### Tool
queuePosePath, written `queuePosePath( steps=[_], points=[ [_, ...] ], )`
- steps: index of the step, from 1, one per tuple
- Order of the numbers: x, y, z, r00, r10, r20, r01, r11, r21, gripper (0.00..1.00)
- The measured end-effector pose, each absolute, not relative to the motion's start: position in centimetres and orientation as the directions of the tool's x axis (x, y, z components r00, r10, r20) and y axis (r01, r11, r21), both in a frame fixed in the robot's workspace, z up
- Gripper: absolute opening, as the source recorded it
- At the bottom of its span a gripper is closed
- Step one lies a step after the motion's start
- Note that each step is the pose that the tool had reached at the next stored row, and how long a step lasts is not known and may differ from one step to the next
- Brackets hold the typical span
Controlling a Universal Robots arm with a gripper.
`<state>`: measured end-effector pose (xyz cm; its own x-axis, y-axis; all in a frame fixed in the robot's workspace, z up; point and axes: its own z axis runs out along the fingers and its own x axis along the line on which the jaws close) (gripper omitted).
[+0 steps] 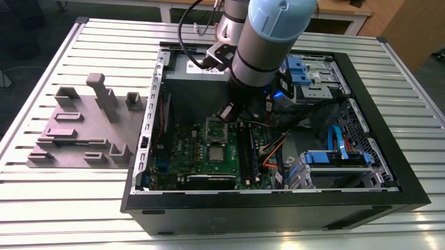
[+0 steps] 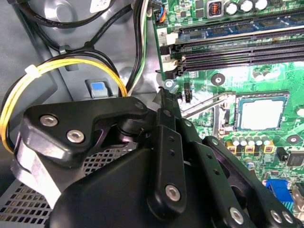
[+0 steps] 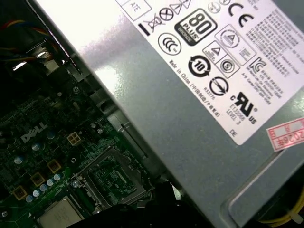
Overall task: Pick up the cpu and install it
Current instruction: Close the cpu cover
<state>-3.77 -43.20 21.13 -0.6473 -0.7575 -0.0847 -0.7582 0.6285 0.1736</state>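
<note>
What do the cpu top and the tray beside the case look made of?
The cpu: a flat top of pale silver-grey metal by its dull sheen, seated on the green board. The tray: mauve-grey, matte, with moulded raised blocks, most likely plastic.

Arm reaching steeply down, wrist low; black claw with fingertips drawn together, holding nothing

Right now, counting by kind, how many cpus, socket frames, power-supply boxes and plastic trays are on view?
cpu: 1
socket frame: 1
power-supply box: 1
plastic tray: 1
Total: 4
</note>
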Motion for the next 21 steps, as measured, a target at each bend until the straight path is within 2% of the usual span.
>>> queuePosePath(
  steps=[21],
  points=[
    [-3.82,-43.19,21.86,-0.647,-0.759,-0.072,-0.758,0.631,0.163,0.10]
  ],
)
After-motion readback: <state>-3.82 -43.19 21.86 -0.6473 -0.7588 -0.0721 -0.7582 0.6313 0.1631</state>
